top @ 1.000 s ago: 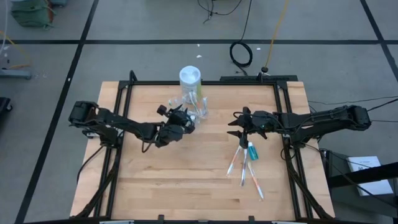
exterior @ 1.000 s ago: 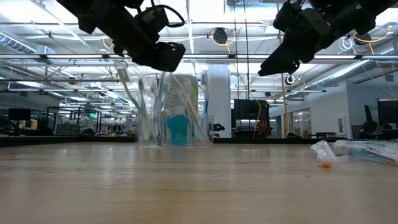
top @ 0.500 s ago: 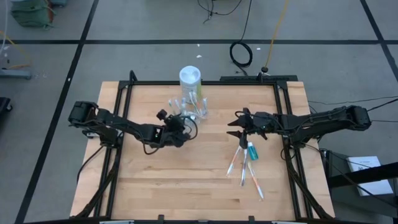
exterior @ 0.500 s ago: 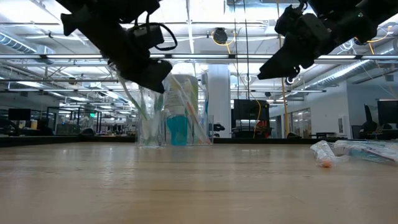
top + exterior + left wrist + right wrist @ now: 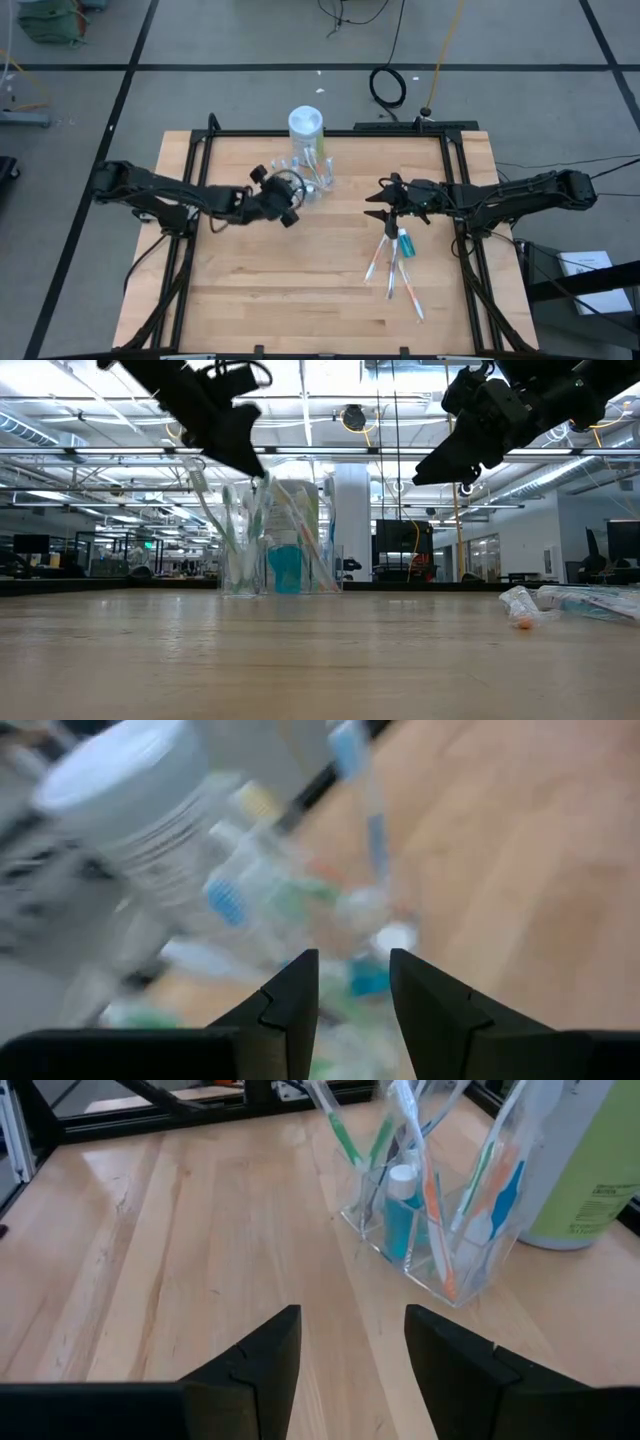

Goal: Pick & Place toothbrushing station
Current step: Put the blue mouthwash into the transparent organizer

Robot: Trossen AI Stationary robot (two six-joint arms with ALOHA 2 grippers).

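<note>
Toothbrushing station stands upright beside the white canister. Left gripper hovers near it, fingers apart, empty. Right gripper waits with fingers apart above the packaged brushes.

Clear glossy plastic toothbrushing station; matt pale wood table; white plastic canister.

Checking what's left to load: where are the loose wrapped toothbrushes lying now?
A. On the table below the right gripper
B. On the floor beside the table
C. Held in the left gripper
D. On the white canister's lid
A: the high view shows the wrapped toothbrushes flat on the table, just under the right gripper.
</note>
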